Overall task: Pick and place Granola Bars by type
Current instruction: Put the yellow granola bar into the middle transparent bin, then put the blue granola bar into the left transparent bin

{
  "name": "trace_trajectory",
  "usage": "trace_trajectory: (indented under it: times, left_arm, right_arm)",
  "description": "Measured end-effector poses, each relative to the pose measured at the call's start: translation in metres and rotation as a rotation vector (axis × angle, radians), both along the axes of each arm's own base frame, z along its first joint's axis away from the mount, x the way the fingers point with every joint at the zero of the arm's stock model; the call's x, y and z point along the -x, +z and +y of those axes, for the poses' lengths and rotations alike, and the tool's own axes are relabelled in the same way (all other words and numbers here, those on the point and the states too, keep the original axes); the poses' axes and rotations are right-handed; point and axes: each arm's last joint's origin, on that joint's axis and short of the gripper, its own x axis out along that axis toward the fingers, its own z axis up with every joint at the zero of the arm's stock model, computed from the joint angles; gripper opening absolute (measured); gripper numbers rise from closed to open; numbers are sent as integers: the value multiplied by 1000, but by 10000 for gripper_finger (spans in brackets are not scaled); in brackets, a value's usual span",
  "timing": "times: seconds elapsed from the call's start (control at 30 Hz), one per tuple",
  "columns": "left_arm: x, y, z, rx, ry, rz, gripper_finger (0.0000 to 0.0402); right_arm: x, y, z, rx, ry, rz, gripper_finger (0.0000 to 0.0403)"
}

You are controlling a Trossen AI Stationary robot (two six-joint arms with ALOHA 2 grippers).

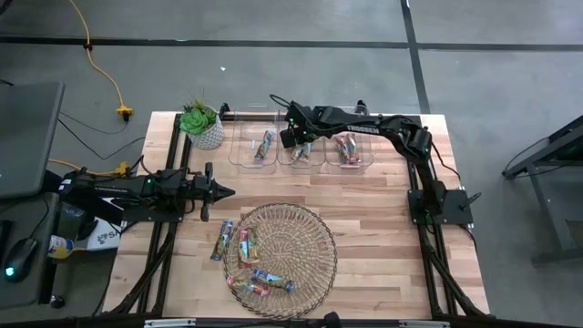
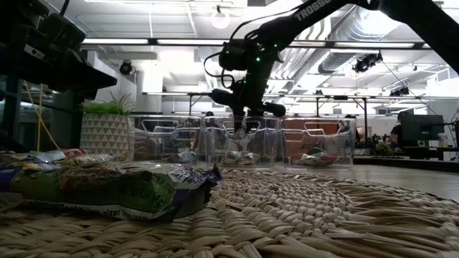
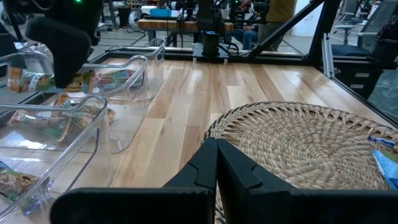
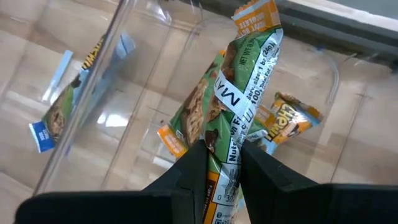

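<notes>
Where wrist looks, jaws pinch bar [image 4: 239,118].

A pale wooden tabletop [image 1: 383,219] stood on a grey floor [image 1: 273,77]. Near its 6 o'clock edge lay a round wicker mat [image 1: 296,246]. Toward 12 o'clock, three clear plastic bins [image 1: 301,150] sat side by side in a row. At about 11 o'clock, just beside the row, stood a small green plant [image 1: 195,117] in a white patterned pot [image 1: 208,137]. A yellow cable [image 1: 105,73] trailed over the floor beyond the 10 o'clock corner. A black frame [image 1: 556,150] stood off at 3 o'clock.
</notes>
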Motion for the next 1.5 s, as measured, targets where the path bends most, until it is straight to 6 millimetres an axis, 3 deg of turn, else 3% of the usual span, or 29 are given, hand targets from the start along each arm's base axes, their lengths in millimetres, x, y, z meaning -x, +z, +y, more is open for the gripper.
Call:
trace_trajectory:
  times: [0.3,0.63,0.87,1.03,1.2,1.5]
  left_arm:
    - [0,0,0,0,0,0,1]
    - [0,0,0,0,0,0,1]
    - [0,0,0,0,0,0,1]
    - [0,0,0,0,0,0,1]
    - [0,0,0,0,0,0,1]
    - [0,0,0,0,0,0,1]
  right_arm:
    - [0,0,1,-24,37,-2,78]
    - [0,-1,4,-45,64,7,156]
    - [-3,7,12,-30,135,-11,174]
    - [2,33,19,40,168,-37,174]
    - [12,72,33,120,241,-94,176]
    - [19,138,99,135,597,-350,177]
